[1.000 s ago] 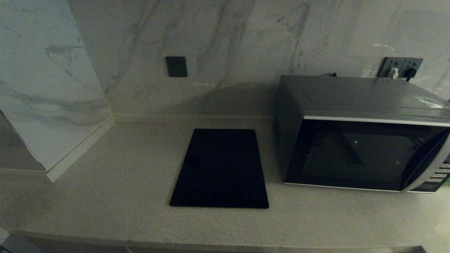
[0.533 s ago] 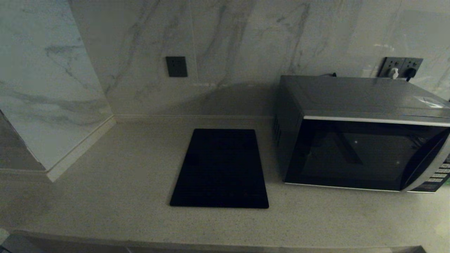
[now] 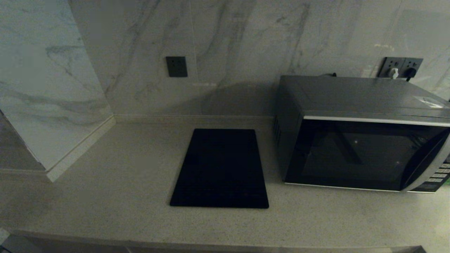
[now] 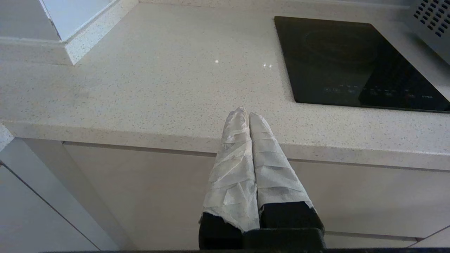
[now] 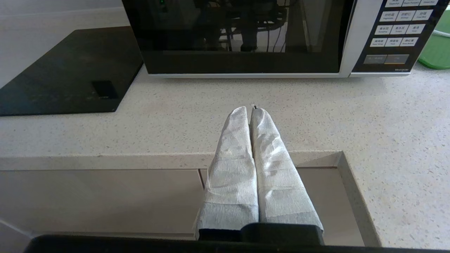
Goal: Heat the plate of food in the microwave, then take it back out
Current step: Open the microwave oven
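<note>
Marble-veined wall panels back a pale speckled tabletop (image 3: pixel 116 196), dimly lit from the head view. On its right stands the microwave (image 3: pixel 362 133), its black glass door closed and its keypad (image 5: pixel 397 33) at the far right; just to its left lies a flat black slab (image 3: pixel 219 168), apart from it. A wall socket (image 3: pixel 400 66) with plugs sits behind the microwave, and a sliver of a green tray (image 5: pixel 437 52) shows to the right of the keypad. Both arms hang parked low at the near edge of the tabletop: the left gripper (image 4: pixel 246 114) points toward the bare surface left of the slab, the right gripper (image 5: pixel 251 109) toward the microwave door. Each has its cloth-wrapped fingers pressed together, holding nothing. No plate of food can be seen.
</note>
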### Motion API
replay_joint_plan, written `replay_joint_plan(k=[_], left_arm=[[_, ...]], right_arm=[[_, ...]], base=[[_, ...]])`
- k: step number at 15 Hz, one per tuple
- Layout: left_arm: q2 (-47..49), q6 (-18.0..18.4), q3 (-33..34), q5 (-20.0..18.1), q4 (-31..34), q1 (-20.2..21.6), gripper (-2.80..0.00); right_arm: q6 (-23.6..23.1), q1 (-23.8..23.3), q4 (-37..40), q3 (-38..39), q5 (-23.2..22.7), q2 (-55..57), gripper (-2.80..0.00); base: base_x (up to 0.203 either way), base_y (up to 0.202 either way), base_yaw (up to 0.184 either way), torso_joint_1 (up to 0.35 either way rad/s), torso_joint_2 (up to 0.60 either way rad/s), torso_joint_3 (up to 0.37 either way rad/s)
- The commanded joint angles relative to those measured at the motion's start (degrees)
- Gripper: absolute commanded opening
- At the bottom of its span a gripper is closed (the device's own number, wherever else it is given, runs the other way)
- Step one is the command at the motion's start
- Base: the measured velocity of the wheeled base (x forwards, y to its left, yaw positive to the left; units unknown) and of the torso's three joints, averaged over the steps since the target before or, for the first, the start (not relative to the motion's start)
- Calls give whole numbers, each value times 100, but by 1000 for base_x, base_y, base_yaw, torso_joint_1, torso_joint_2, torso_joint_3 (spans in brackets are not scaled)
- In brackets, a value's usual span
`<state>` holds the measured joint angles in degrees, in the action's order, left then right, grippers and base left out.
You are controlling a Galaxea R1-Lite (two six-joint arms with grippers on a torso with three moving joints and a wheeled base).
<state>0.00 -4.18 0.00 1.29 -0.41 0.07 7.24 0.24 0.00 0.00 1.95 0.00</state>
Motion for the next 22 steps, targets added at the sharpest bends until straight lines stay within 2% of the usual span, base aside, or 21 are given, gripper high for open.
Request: replay_joint_plan(k=[1, 22], left_arm=[[2, -4, 0, 3, -2, 1, -280], [4, -4, 0, 3, -2, 1, -280]], right_arm=[[5, 2, 0, 9, -59, 9, -280], [5, 2, 0, 9, 7, 9, -280]], base=[[0, 0, 0, 0, 0, 0], [0, 0, 0, 0, 0, 0]])
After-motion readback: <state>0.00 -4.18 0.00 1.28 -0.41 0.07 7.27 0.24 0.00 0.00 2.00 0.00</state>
